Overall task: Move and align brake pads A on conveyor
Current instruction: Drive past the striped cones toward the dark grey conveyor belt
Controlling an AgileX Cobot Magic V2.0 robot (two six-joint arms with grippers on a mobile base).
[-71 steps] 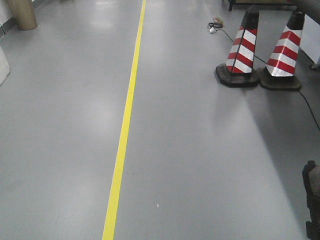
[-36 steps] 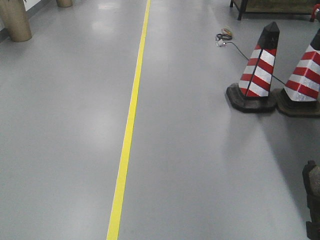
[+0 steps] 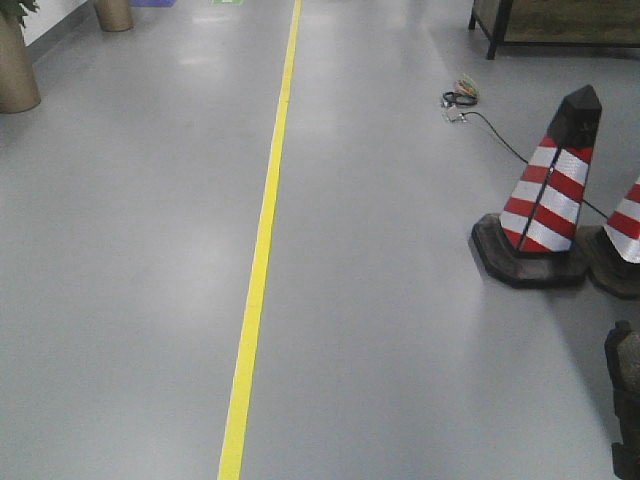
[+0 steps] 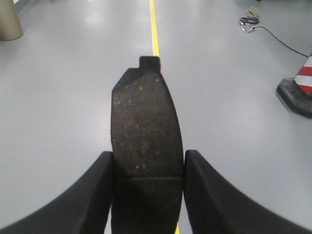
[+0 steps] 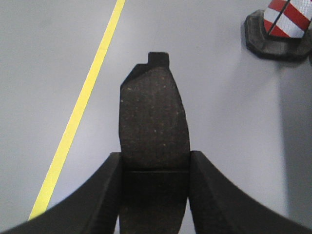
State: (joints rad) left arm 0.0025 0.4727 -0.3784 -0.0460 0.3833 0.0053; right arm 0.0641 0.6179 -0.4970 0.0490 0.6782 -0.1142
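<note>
Left hand clamped on first brake pad, near its cross groove; right hand grips second brake pad likewise. Both held over floor, conveyor unseen. Pads likely stiff, dense, gritty; side-edge hold suits.

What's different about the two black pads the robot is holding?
The left pad covers part of the yellow line; the right pad has the line off to its side. The left pad shows more pale, brownish specks; the right pad looks darker. Both stick out tab-first from between black fingers.
</note>
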